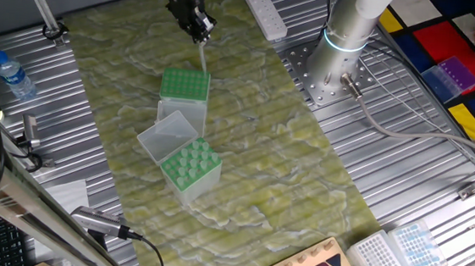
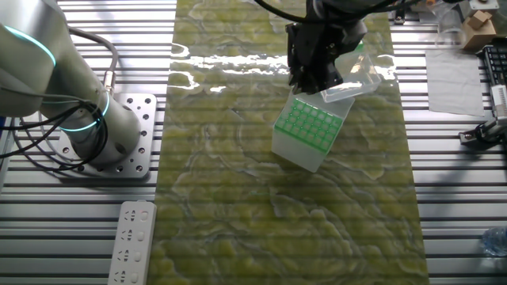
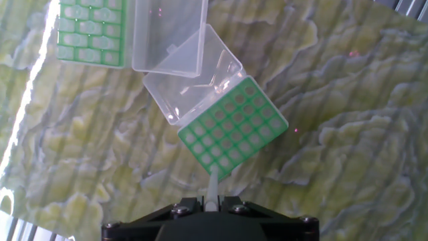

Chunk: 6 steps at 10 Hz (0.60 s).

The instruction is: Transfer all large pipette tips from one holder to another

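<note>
My gripper (image 1: 200,33) is shut on one large pipette tip (image 1: 202,55), a pale slender cone hanging point down. In the hand view the pipette tip (image 3: 211,189) sticks out from between the fingers of the gripper (image 3: 211,201), its point over the near edge of a green holder (image 3: 233,128) with open holes. That holder (image 1: 184,86) sits just below the gripper. A second green holder (image 1: 191,163) is filled with whitish tips; it is also visible in the hand view's top left (image 3: 89,30). In the other fixed view the gripper (image 2: 312,81) hovers above the open-holed holder (image 2: 310,129).
Both holders have clear hinged lids (image 3: 192,79) lying open between them on the green mat (image 1: 269,161). A power strip (image 1: 265,14) and the robot base (image 1: 344,35) are at the far end. A water bottle (image 1: 11,74) stands left, and white tip racks (image 1: 394,251) front right.
</note>
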Each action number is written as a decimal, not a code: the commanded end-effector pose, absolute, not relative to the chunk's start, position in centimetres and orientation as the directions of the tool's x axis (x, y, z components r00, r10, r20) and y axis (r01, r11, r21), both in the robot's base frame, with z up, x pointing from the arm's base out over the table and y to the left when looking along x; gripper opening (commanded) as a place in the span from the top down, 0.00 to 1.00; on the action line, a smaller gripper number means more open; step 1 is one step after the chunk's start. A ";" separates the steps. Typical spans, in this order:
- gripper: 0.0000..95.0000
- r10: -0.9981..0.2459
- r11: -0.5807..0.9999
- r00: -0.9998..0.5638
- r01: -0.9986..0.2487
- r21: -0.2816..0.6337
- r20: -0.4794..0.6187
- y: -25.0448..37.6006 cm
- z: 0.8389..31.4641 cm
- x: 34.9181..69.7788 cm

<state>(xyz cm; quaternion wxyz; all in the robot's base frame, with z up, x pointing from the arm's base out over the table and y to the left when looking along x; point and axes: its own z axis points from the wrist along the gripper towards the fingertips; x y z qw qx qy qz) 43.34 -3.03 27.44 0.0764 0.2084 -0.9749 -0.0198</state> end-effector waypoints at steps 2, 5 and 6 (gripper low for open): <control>0.60 -0.427 0.904 -0.895 -0.420 0.074 0.132 -3.0 27.1 43.3; 0.20 -0.437 0.899 -0.890 -0.430 0.082 0.127 -2.9 26.9 43.5; 0.20 -0.442 0.897 -0.888 -0.434 0.084 0.126 -2.8 26.7 43.7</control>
